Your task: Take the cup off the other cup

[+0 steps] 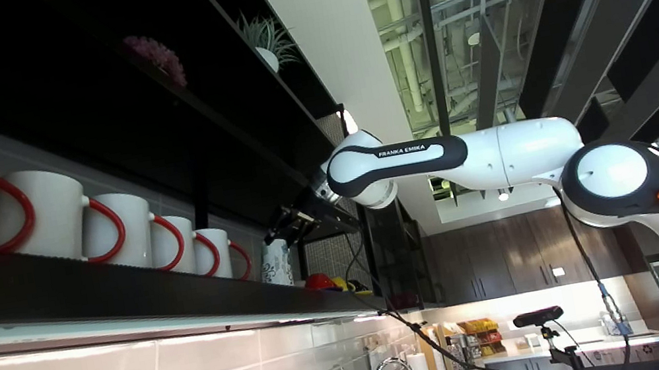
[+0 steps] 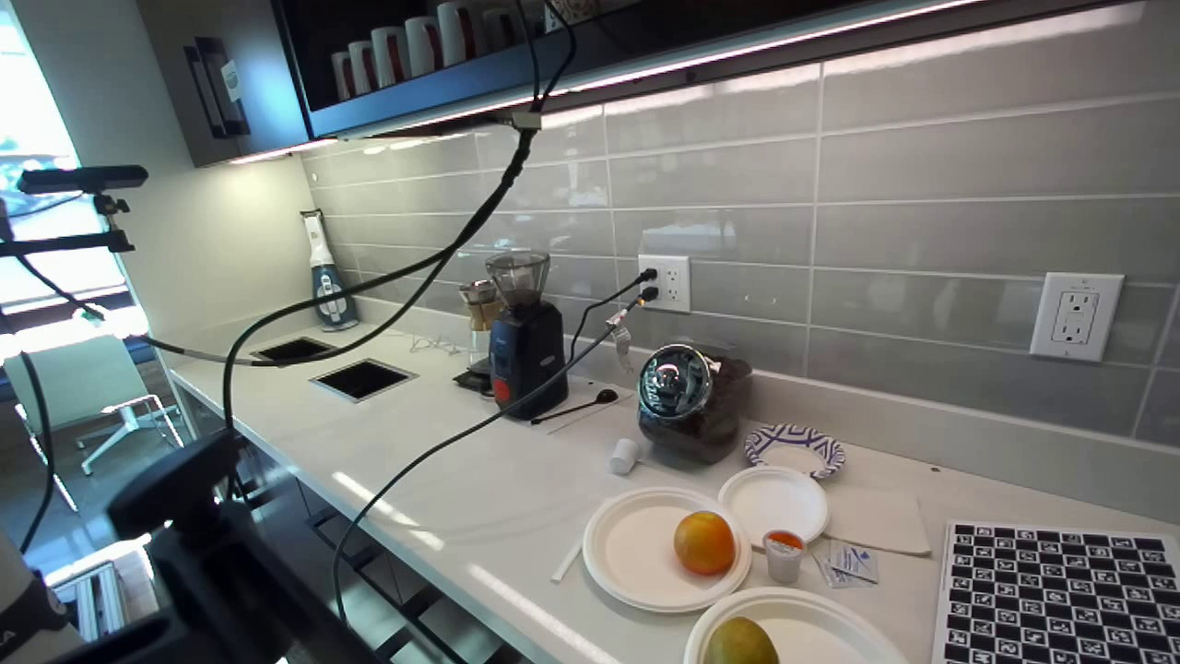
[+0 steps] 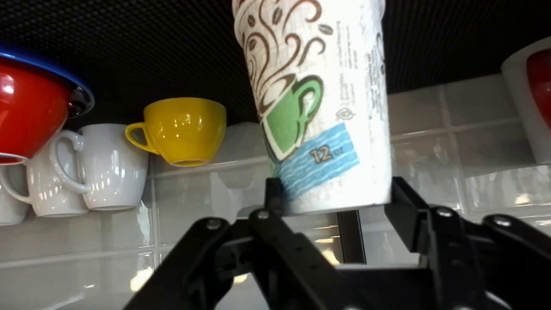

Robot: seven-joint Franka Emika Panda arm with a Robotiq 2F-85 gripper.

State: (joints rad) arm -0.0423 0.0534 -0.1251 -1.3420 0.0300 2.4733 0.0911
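A white paper cup (image 3: 318, 107) with coffee swirls, a green mug print and a blue "12 oz" band stands on the shelf, its narrow base towards my gripper. It also shows in both exterior views (image 1: 276, 264) (image 2: 570, 11), cut off at the top edge of the latter. My gripper (image 3: 333, 193) has a finger on each side of the cup's base, touching both sides with no gap visible. In an exterior view the gripper (image 1: 282, 236) is at the cup's upper end. A rim ridge shows near the wrist view's top edge; the other cup cannot be told apart.
A yellow cup (image 3: 187, 129), a red bowl-like cup (image 3: 32, 99) and white mugs (image 3: 114, 163) stand beside the cup. A row of white mugs with red handles (image 1: 49, 212) stands on its other side. The shelf's front edge (image 1: 155, 301) and a dark upper shelf bound the space.
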